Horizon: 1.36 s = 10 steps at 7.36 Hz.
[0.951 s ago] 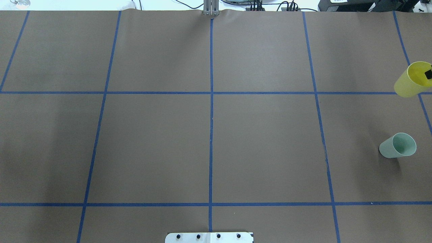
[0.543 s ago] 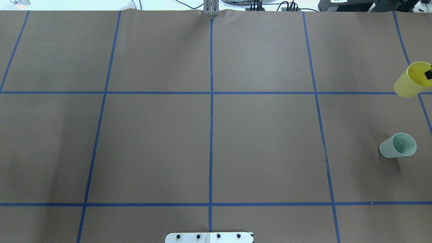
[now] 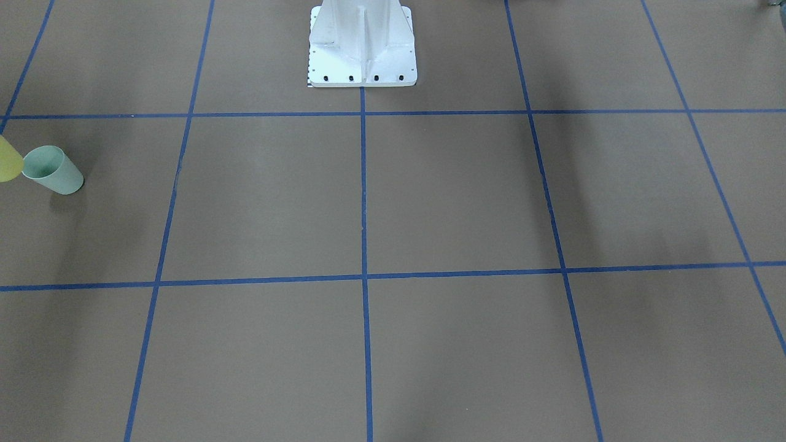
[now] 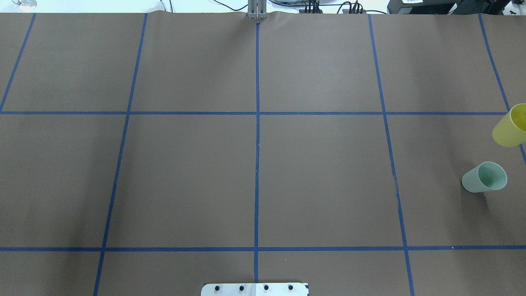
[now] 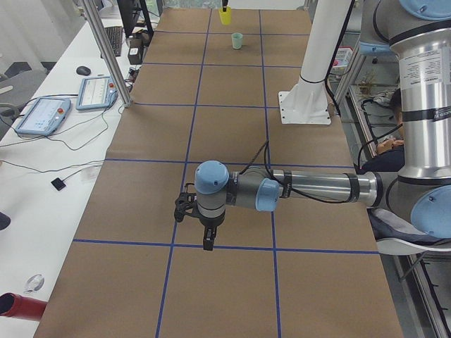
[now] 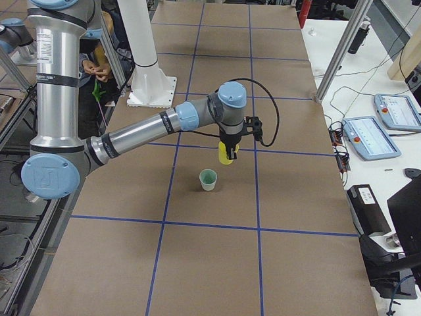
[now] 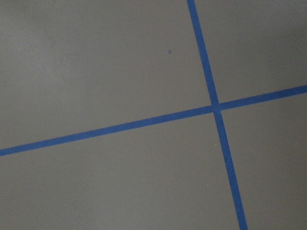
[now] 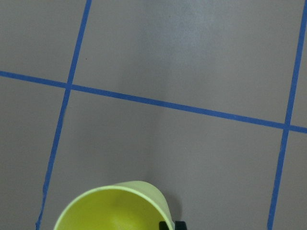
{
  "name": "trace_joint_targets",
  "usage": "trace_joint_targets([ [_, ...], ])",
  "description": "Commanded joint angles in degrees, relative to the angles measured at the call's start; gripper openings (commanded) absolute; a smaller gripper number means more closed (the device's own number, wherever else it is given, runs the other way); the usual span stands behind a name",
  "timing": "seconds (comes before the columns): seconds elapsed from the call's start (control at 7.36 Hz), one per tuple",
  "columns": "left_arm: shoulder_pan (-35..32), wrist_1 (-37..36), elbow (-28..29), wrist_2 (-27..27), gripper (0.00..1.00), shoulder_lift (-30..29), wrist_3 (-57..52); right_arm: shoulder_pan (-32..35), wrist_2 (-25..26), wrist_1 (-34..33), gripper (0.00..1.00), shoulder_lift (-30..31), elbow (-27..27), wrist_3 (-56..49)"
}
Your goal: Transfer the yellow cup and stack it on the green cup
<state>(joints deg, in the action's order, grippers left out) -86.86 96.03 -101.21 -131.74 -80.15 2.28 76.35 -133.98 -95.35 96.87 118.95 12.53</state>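
In the front-facing view the green cup (image 3: pixel 54 170) stands upright on the table (image 3: pixel 393 202) near the left edge. Only a sliver of the yellow cup (image 3: pixel 7 161) shows beside it, cut off by the frame. Overhead, the yellow cup (image 4: pixel 509 126) hangs at the right edge, farther from the robot than the green cup (image 4: pixel 485 177), apart from it and not yet over its mouth. From the left end, both cups are tiny at the far end. The left gripper (image 5: pixel 208 243) hovers low over the near table, well apart from them, and I cannot tell how its fingers stand. From the right end, the right gripper (image 6: pixel 228 154) grips the yellow cup clear of the table, near the green cup and above its rim. The left wrist view shows only table and blue tape (image 7: pixel 144 123). The right wrist view shows the yellow rim at the bottom with a dark finger (image 8: pixel 168 225) against its wall, and no green cup. The grasp and lift look done. Centring over the green cup, lowering in and letting go remain.
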Motion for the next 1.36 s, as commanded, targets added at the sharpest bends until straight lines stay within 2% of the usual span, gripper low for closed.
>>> trace_joint_targets([
  [0.0, 0.0, 0.1, 0.0, 0.0, 1.0, 0.0, 0.0, -0.1, -2.3, 11.4, 0.0, 8.0, -1.2, 1.0],
  [0.41, 0.0, 0.1, -0.2, -0.1, 1.0, 0.0, -0.1, -1.6, -3.9, 22.8, 0.0, 9.4, -7.0, 7.1],
  [0.68, 0.1, 0.2, -0.2, -0.1, 1.0, 0.0, -0.1, -5.1, -3.8, 28.7, 0.0, 9.4, -8.3, 14.1],
  [1.22, 0.2, 0.2, -0.4, -0.1, 1.0, -0.3, -0.1, -6.9, -2.2, 31.6, 0.0, 10.9, -10.2, 14.9],
])
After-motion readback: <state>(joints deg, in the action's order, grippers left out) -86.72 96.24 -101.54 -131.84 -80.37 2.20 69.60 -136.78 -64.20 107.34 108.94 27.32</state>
